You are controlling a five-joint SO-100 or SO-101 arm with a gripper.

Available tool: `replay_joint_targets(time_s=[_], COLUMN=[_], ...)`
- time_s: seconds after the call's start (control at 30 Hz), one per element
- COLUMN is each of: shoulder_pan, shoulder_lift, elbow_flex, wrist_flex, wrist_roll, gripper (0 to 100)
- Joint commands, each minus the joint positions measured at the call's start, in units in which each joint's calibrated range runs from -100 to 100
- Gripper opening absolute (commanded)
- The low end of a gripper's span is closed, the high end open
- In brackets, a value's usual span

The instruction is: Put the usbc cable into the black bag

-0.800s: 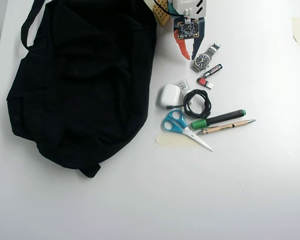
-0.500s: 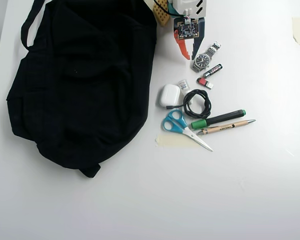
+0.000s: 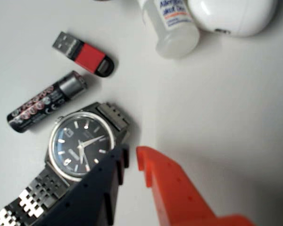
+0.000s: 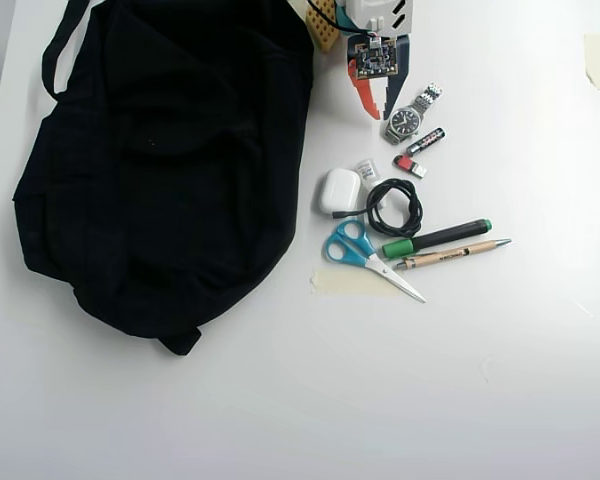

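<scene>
In the wrist view the gripper (image 3: 131,155), one dark blue finger and one orange finger, stands slightly parted with nothing between them. The dark finger overlaps a steel-bracelet wristwatch with a black dial (image 3: 80,143). Beyond the watch lie a black cylindrical battery (image 3: 45,102) and a red-and-black USB stick (image 3: 85,54); farther on stand a small white plastic bottle (image 3: 172,26) and a white rounded earbud case (image 3: 233,14).

In the overhead view the coiled black USB-C cable (image 4: 392,207) lies on the white table (image 4: 480,380), well apart from the gripper (image 4: 378,104), just right of the case. The large black fabric bag (image 4: 170,160) lies left. Blue-handled scissors (image 4: 365,257), a green-capped black marker (image 4: 435,238) and a wooden pen (image 4: 450,254) lie below the cable.
</scene>
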Motion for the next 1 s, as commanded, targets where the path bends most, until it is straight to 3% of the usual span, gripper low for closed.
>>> replay_joint_targets(time_s=[0.0,0.17,0.37,0.73,0.97], shoulder_pan=[-0.55,-2.2,-2.57,0.35,0.35], shoulder_lift=[-1.09,-1.09,-1.0,0.66,18.5], elbow_flex=[-0.98,-4.84,-5.65,-12.75,-25.32], wrist_flex=[-5.18,-18.27,-22.49,-13.19,-11.38], wrist_roll=[0.18,-0.19,1.96,0.81,0.6], gripper=[2,2,2,3,3])
